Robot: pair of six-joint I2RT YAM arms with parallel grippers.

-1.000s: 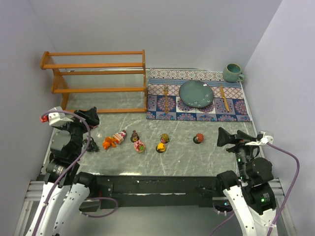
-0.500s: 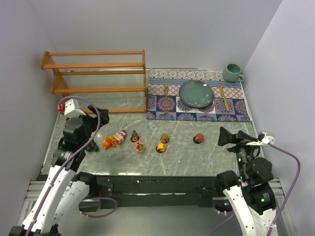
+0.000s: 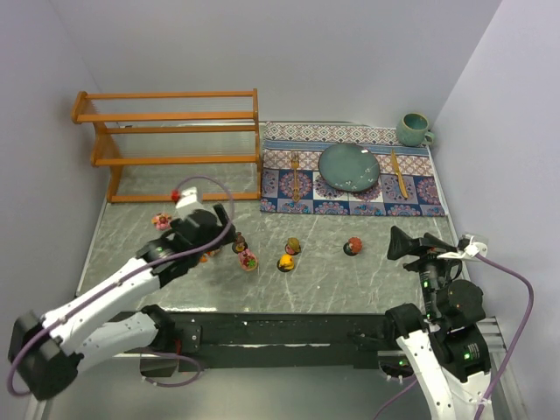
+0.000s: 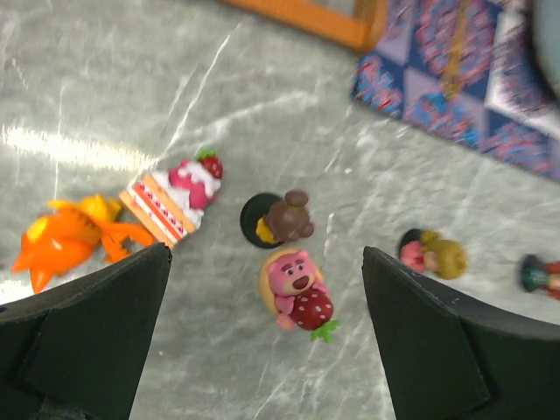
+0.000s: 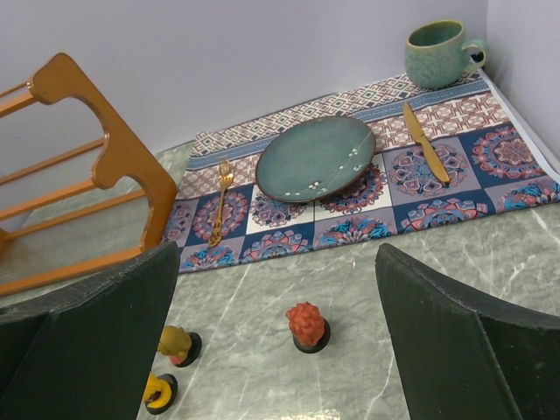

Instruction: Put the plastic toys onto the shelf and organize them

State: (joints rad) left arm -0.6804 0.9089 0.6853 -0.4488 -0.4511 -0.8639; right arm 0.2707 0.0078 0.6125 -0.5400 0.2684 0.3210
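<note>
The left hand [image 4: 264,262] hung wide open over the pink bear toy [image 4: 297,293] on the bench [image 3: 350,280], well apart from the shelf [image 3: 175,128]. It would do best descending centred, clear of the brown figure [image 4: 282,219] just beside it. The right hand [image 5: 278,258] gaped empty.

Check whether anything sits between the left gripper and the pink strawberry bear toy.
Nothing visible does. The open left gripper hangs above the pink bear, with only air between them. The brown figurine on its dark base stands right beside the bear and could crowd a finger on the way down.
</note>
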